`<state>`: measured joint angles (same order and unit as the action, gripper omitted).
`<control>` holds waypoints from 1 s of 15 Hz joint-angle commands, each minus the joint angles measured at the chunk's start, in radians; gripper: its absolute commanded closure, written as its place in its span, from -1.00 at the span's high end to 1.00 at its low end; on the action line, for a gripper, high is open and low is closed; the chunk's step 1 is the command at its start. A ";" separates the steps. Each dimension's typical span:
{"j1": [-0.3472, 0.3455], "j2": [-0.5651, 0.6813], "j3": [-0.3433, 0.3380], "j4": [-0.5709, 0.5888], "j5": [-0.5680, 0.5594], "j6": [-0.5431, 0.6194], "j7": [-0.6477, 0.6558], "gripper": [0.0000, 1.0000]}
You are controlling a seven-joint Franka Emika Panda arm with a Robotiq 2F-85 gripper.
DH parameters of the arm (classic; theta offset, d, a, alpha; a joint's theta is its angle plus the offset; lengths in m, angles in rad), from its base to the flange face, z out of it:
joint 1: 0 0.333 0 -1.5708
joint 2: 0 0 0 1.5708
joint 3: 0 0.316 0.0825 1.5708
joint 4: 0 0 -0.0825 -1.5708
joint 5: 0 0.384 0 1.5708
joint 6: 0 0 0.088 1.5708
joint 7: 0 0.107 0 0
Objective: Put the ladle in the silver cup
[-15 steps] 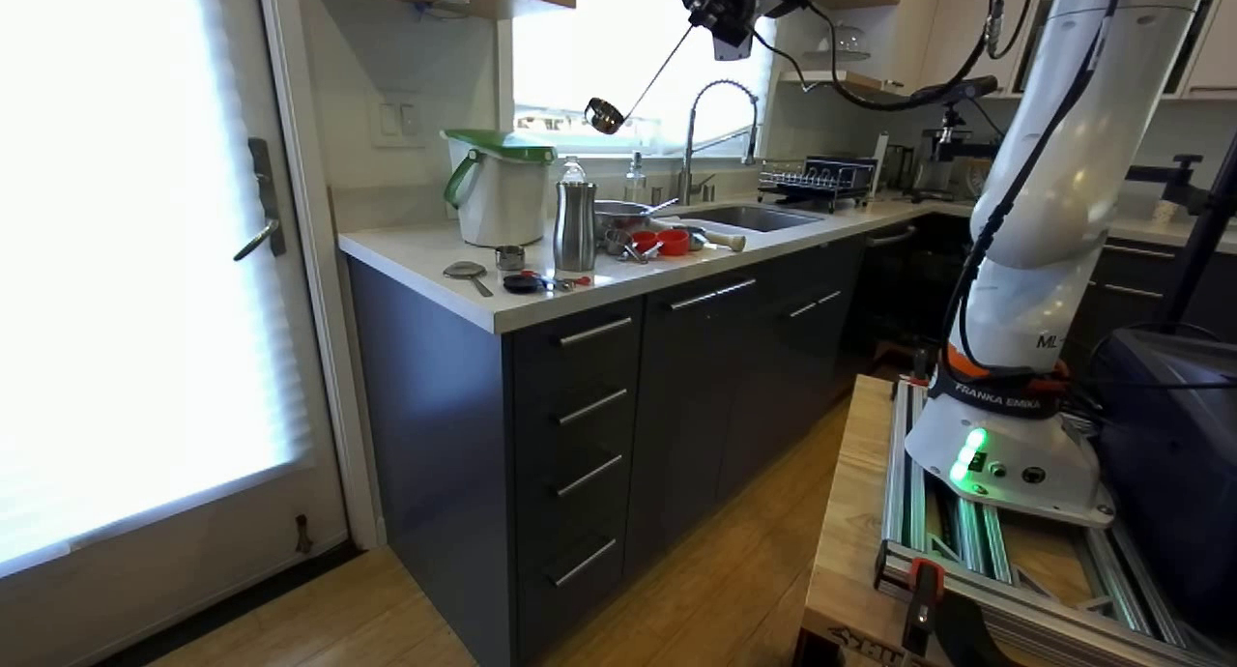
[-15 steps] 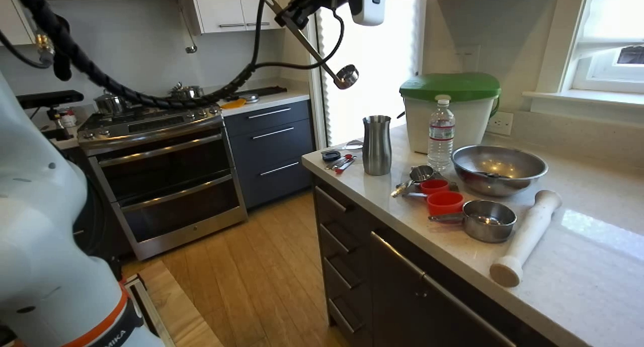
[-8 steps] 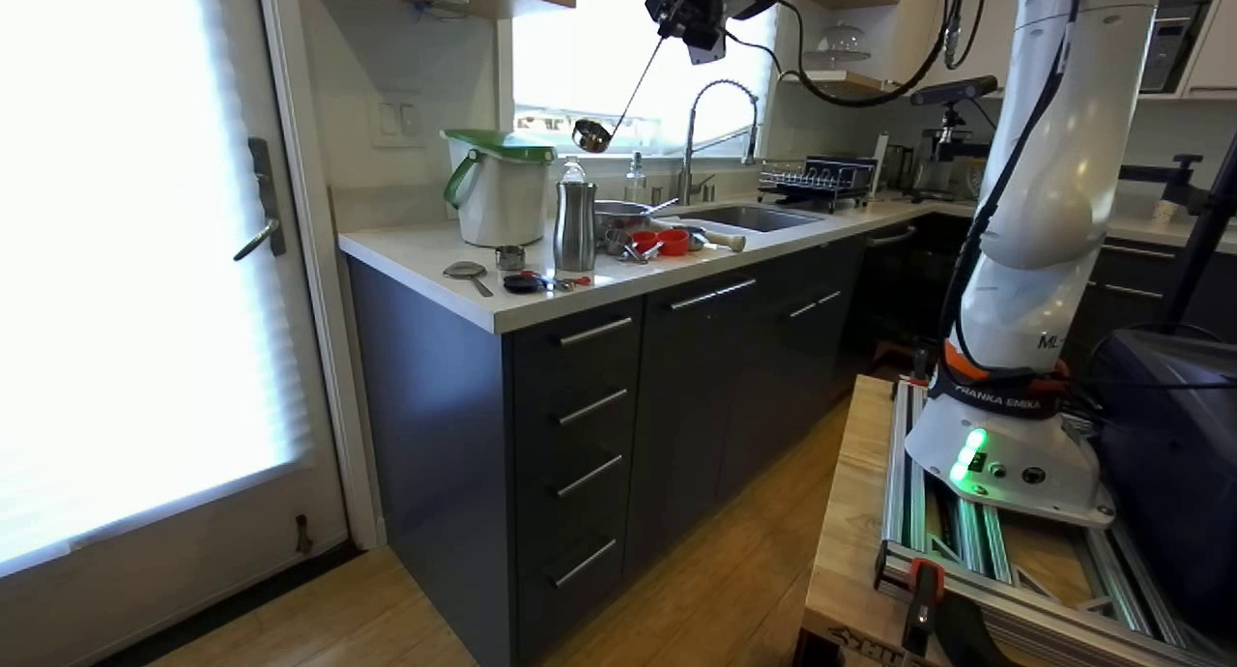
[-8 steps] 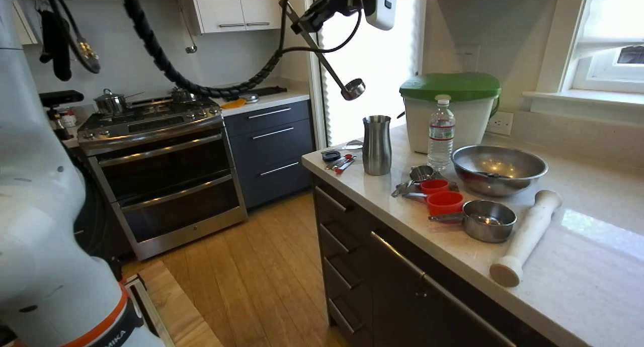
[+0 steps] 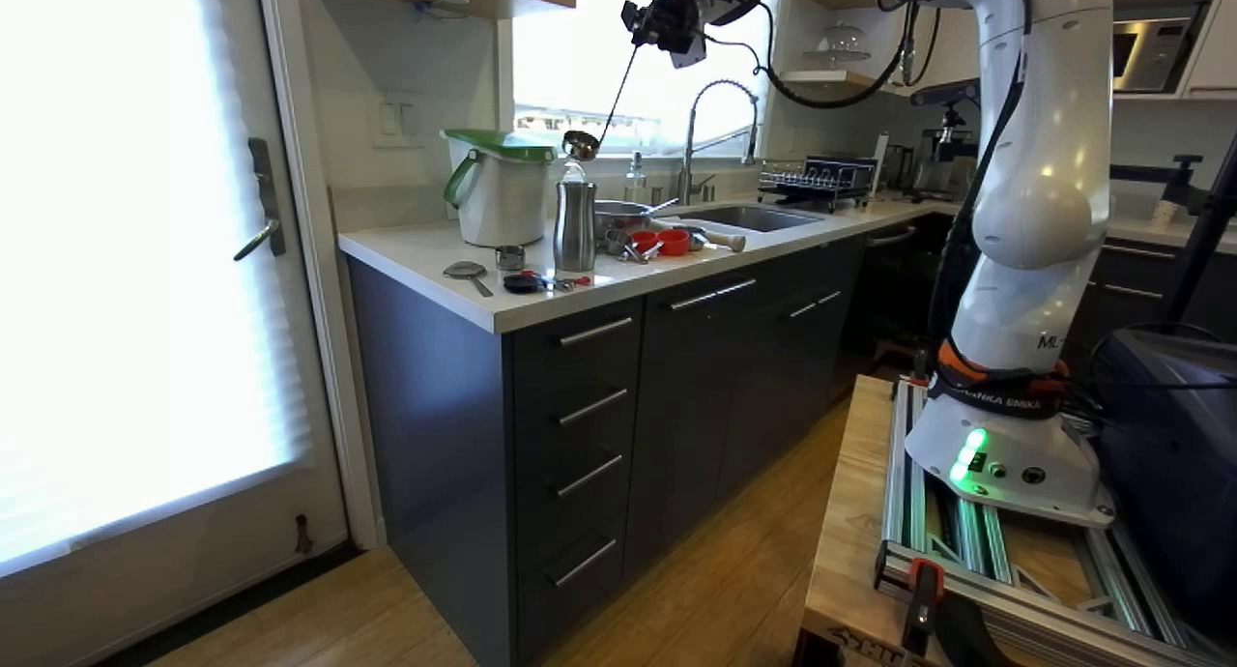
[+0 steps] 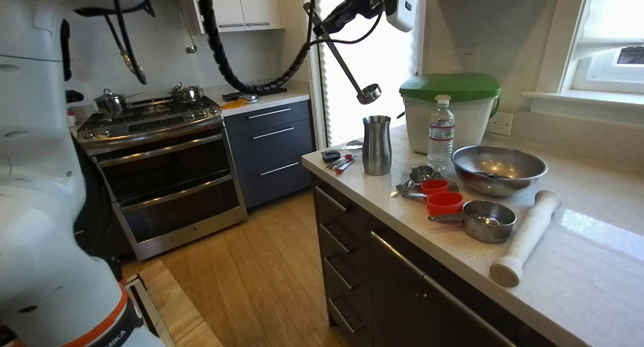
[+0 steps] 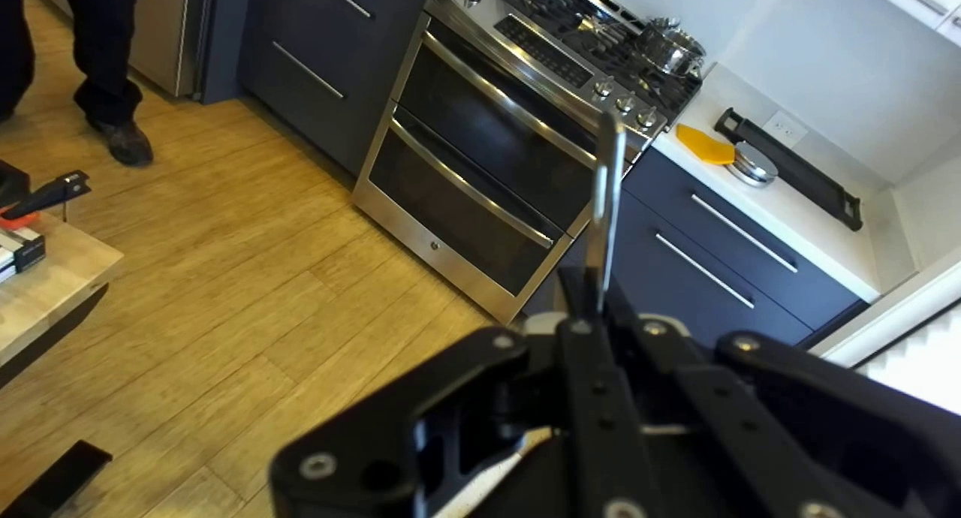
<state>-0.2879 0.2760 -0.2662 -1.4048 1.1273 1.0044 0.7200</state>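
Ladle [image 6: 346, 68] aloft and aslant, its handle [image 7: 607, 203] climbing from the bowl end [image 6: 371, 93], lowest of all, back up to the tool [image 7: 595, 302]. Beneath that bowl end, straight or very nearly so in both exterior views, the silver cup [image 6: 377, 146]: upright near the edge of the worktop [image 6: 578, 296], with open air between rim and ladle. Crux of the coming move, by judgement: a descent from here, plus a turn of the long axis toward upright, bowl first into the mouth. Exact alignment over the opening not certain from these angles.

Tool closed firmly on the flat handle, no gap visible in the wrist view beyond its thickness; a stub of metal jutting past.

Brushed grey steel for the cup, softly sheened, gently waisted, slightly flared at the lip. Shinier metal for the ladle: thin flat strip, round short-walled bowl. Nearby, a clear plastic bottle [image 6: 441, 148], probably light and easily tipped; glossy red measuring cups [image 6: 445, 208]; a wide, smooth steel mixing bowl [image 6: 495, 188]; a pale, matte wooden pestle [image 6: 526, 239]. Fit at the cup's rim possibly close, hard to judge.
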 commanded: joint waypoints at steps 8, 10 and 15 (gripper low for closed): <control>-0.048 0.133 0.016 0.120 0.097 -0.019 0.125 -0.98; -0.053 0.144 0.018 0.125 0.104 -0.018 0.136 -0.98; -0.058 0.160 0.029 0.131 0.128 -0.026 0.171 -0.98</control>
<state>-0.3258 0.4130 -0.2560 -1.3085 1.2274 1.0030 0.8450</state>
